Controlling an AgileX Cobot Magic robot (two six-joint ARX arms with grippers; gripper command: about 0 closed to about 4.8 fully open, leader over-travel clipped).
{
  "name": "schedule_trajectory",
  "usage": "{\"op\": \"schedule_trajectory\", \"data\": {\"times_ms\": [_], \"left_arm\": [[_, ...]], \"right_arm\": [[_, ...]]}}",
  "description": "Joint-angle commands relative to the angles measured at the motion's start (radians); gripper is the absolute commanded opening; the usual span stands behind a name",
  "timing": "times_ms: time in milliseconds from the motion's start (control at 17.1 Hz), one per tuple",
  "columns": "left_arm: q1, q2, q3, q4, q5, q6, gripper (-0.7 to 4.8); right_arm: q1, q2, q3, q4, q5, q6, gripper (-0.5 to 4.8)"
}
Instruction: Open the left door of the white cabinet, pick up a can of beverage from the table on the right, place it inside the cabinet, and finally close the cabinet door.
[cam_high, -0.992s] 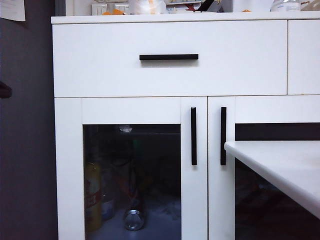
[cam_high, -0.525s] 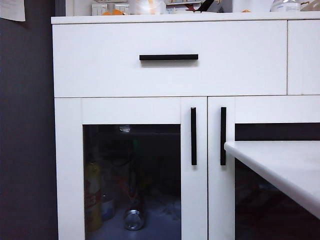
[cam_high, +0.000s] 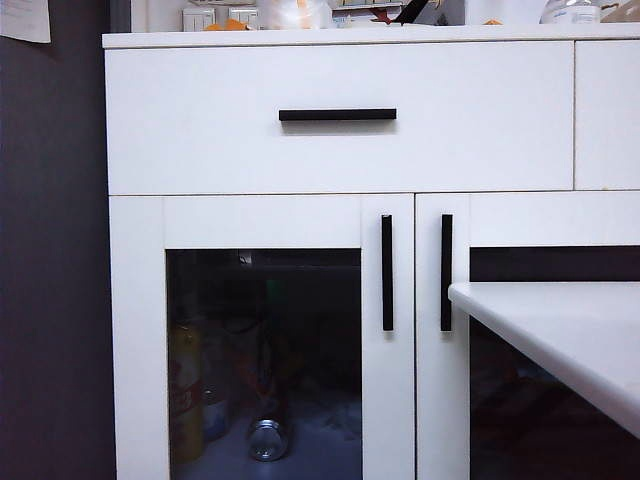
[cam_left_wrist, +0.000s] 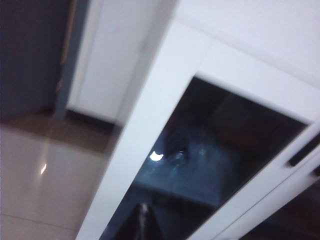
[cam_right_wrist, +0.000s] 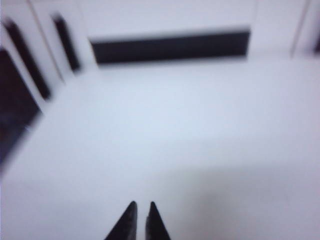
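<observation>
The white cabinet (cam_high: 340, 150) fills the exterior view, and its left door (cam_high: 262, 220) stands closed with its black handle (cam_high: 387, 272) flush. Behind the door's dark glass a can (cam_high: 267, 438) lies on its side, silver end toward the camera. The white table (cam_high: 560, 320) juts in at the lower right with nothing on its visible part. Neither gripper shows in the exterior view. My left gripper (cam_left_wrist: 144, 210) is shut and empty, facing the left door (cam_left_wrist: 150, 125) at a tilt. My right gripper (cam_right_wrist: 142, 206) hovers over the bare table (cam_right_wrist: 165, 140), tips almost touching, holding nothing.
A yellow bottle (cam_high: 185, 390) stands behind the glass at the left. The twin right door (cam_high: 440, 400) has its own handle (cam_high: 446, 272). A drawer handle (cam_high: 337, 114) sits above. A dark wall (cam_high: 50, 250) lies left of the cabinet, over a tiled floor (cam_left_wrist: 40, 175).
A dark piece of arm at the exterior view's left edge has gone out of sight. A bright reflection in the top of the door glass has faded. Cabinet and can have not moved.
</observation>
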Motion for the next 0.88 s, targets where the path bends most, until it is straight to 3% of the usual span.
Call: {"op": "schedule_trajectory", "data": {"times_ms": [58,234,876], "left_arm": [[0.011,-0.001,0.001,-0.006,-0.001,0.005,-0.05],[0.011,-0.001,0.001,-0.011,0.0,0.005,-0.05],[0.011,-0.001,0.001,-0.011,0.0,0.005,-0.05]], "right_arm": [[-0.032,0.0,-0.053,0.016,0.001,0.0,0.34],[-0.042,-0.001,-0.098,0.179,-0.002,-0.001,0.34],[-0.029,-0.001,-0.097,0.176,0.0,-0.002,0.34]]}}
